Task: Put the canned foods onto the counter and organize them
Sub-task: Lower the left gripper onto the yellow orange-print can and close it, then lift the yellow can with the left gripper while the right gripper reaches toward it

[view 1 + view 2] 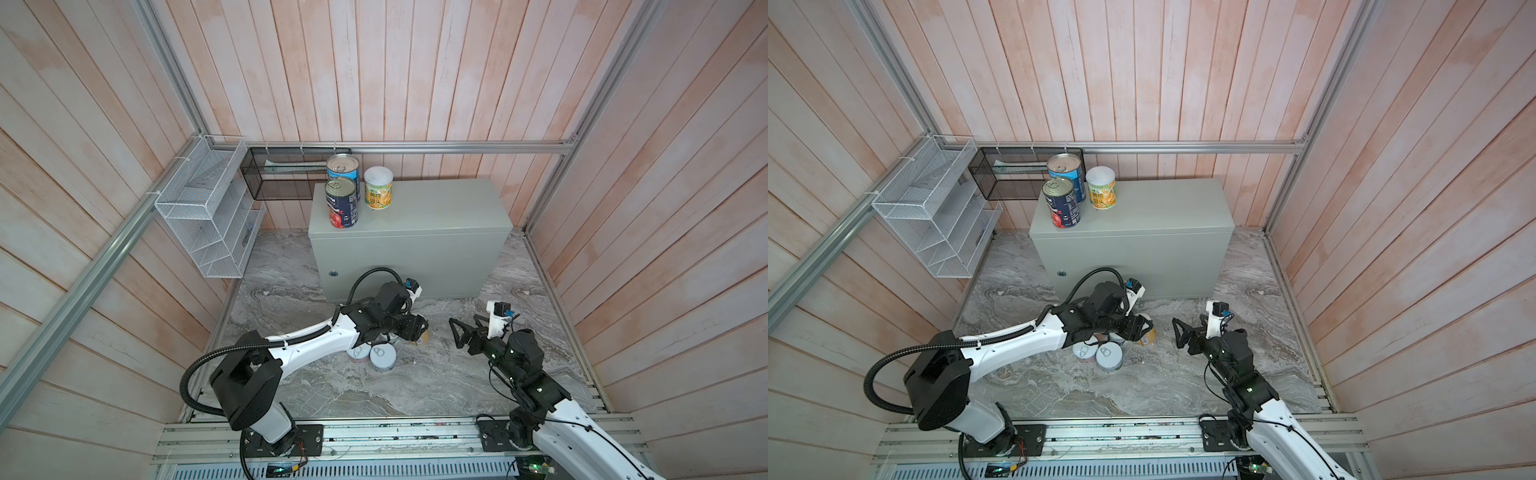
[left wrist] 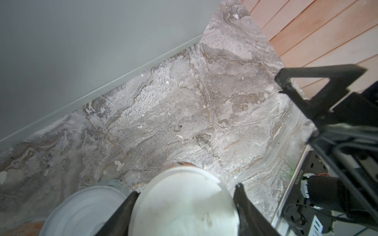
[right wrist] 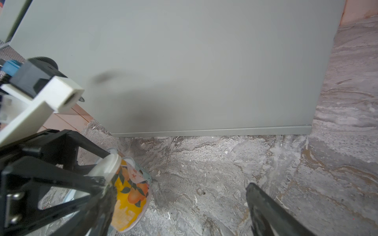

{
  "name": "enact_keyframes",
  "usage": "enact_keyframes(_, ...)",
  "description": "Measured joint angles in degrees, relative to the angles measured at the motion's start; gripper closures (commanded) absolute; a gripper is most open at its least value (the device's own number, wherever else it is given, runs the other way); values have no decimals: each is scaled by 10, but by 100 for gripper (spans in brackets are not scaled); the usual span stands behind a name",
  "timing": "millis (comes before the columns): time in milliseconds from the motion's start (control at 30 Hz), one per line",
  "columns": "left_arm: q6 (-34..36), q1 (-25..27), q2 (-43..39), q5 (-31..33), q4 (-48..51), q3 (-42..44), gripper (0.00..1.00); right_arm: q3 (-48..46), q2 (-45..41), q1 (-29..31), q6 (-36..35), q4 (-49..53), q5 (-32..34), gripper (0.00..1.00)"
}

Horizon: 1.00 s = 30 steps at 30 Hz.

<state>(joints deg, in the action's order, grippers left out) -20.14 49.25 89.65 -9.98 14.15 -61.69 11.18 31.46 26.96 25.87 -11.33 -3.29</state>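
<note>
Three canned foods stand at the left end of the counter point(image 1: 419, 216) point(image 1: 1142, 212): a light blue can point(image 1: 343, 168), a navy tomato can point(image 1: 340, 203) and a yellow-green white-lidded can point(image 1: 378, 189). My left gripper point(image 1: 419, 329) point(image 1: 1144, 328) point(image 2: 185, 196) is shut on another yellow white-lidded can point(image 1: 423, 338) point(image 2: 184, 206) point(image 3: 131, 196) low over the marble floor in front of the counter; the can leans. Short pale cans point(image 1: 383, 357) point(image 1: 1084, 353) point(image 2: 86, 208) sit just beside it. My right gripper point(image 1: 465, 328) point(image 1: 1190, 330) point(image 3: 184, 204) stands open and empty, a little right of the held can.
A white wire basket point(image 1: 208, 216) hangs on the left wall and a black mesh basket point(image 1: 282, 174) on the back wall beside the counter. Wooden walls close in both sides. An aluminium rail point(image 1: 374, 436) runs along the front by the arm bases.
</note>
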Motion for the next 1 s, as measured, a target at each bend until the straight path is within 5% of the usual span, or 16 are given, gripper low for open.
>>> enact_keyframes(667,-24,-74,-104,-20,31,65,48,3,51,78,-80,-55,-69,2)
enact_keyframes(1000,-29,-93,-109,-42,47,65,49,11,146,130,-101,-144,-72,2)
